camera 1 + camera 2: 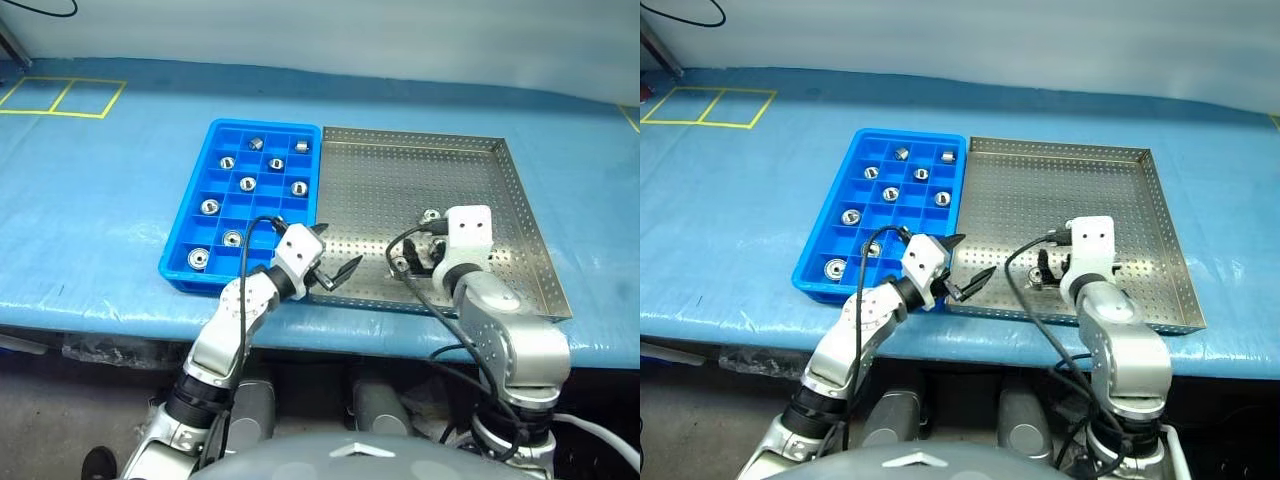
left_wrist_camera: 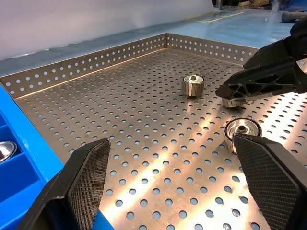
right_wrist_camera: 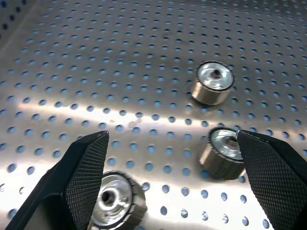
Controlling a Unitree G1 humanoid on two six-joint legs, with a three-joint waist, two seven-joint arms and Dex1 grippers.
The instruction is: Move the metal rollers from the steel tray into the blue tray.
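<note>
The steel tray (image 1: pixel 470 150) lies on the right, touching the blue tray (image 1: pixel 180 262) on its left. Three metal rollers (image 3: pixel 213 83) sit near the steel tray's front middle; one (image 1: pixel 431 215) shows just beyond my right wrist. The blue tray holds several rollers (image 1: pixel 247 183), each in its own compartment. My left gripper (image 1: pixel 333 252) hangs open and empty over the steel tray's front left corner, pointing right toward the rollers (image 2: pixel 193 85). My right gripper (image 3: pixel 172 187) is open just above the tray floor, with one roller (image 3: pixel 224 152) by one finger and another (image 3: pixel 115 199) by the other.
Both trays rest on a blue table cover (image 1: pixel 90 220) whose front edge runs just below them. Yellow tape squares (image 1: pixel 60 97) mark the far left corner. Black cables (image 1: pixel 250 240) loop from both wrists. The right gripper's finger (image 2: pixel 261 81) shows in the left wrist view.
</note>
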